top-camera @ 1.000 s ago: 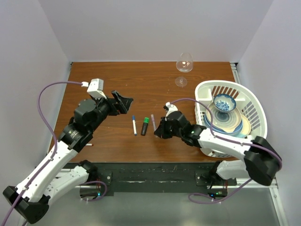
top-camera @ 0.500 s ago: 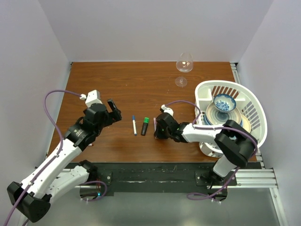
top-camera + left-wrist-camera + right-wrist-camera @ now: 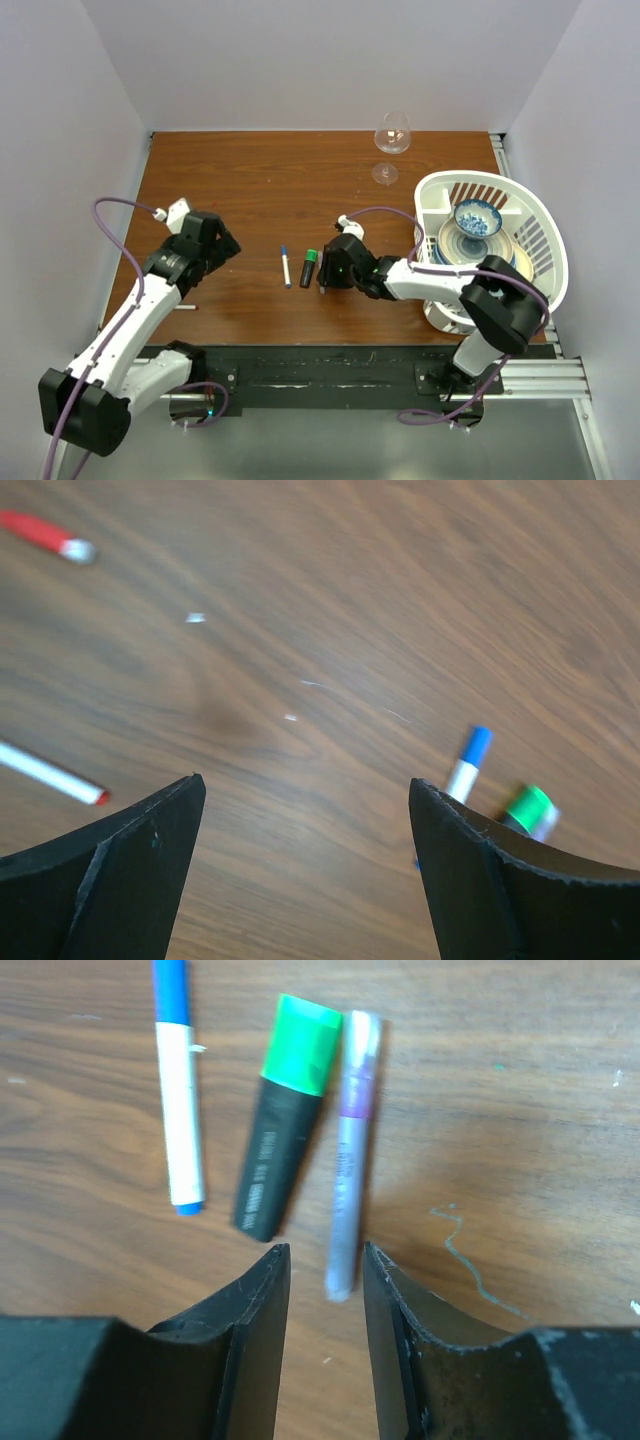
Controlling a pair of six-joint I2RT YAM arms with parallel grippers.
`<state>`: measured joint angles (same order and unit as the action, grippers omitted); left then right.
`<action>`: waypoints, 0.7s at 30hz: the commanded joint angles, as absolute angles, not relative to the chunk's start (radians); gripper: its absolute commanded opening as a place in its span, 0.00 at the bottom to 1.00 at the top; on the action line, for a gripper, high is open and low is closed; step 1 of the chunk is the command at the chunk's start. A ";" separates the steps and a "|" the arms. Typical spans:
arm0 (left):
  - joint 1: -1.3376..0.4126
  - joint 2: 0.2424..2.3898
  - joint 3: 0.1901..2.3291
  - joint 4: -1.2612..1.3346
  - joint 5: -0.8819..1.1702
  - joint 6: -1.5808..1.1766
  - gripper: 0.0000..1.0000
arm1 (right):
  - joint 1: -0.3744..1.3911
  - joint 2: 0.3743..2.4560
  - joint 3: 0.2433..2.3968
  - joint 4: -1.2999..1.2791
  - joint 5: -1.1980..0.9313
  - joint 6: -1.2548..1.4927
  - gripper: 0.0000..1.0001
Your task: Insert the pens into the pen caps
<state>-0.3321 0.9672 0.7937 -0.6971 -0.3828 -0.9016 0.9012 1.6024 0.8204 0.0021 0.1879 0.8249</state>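
Observation:
Three pens lie side by side: a white pen (image 3: 180, 1120) with a blue cap (image 3: 170, 990), a black marker (image 3: 270, 1165) with a green cap (image 3: 303, 1043), and a thin grey pen (image 3: 347, 1190) with a pale pink end. My right gripper (image 3: 322, 1252) is open a little, low over the table, with the grey pen's near end between its fingertips. My left gripper (image 3: 305, 785) is open and empty. It faces a loose red cap (image 3: 40, 532) and a white red-tipped pen (image 3: 48, 773). From above, the right gripper (image 3: 324, 279) covers the grey pen.
A white basket (image 3: 440, 185) with a blue bowl (image 3: 477, 216) and plates stands at the right. A wine glass (image 3: 391, 140) stands at the back. The left gripper (image 3: 222, 246) is left of the blue-capped pen (image 3: 285, 266) and the marker (image 3: 308, 268).
My left gripper has drawn back to the left and dropped toward the table. My right gripper has moved left and down over the grey pen.

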 commanded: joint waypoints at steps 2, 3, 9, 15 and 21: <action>-0.180 1.005 0.775 -0.796 -0.374 -0.972 0.86 | 0.905 1.427 0.827 0.026 0.147 0.770 0.40; -0.129 1.011 0.770 -0.807 -0.379 -0.985 0.86 | 0.904 1.399 0.822 0.026 0.137 0.756 0.40; 0.159 1.083 0.680 -0.853 -0.241 -1.006 0.77 | 0.904 1.209 0.762 0.044 0.052 0.698 0.41; 0.218 1.160 0.672 -0.919 -0.316 -1.086 0.72 | 0.904 1.123 0.723 0.058 0.015 0.678 0.39; 0.225 1.167 0.643 -0.853 -0.305 -1.135 0.68 | 0.904 1.089 0.718 0.035 0.014 0.646 0.38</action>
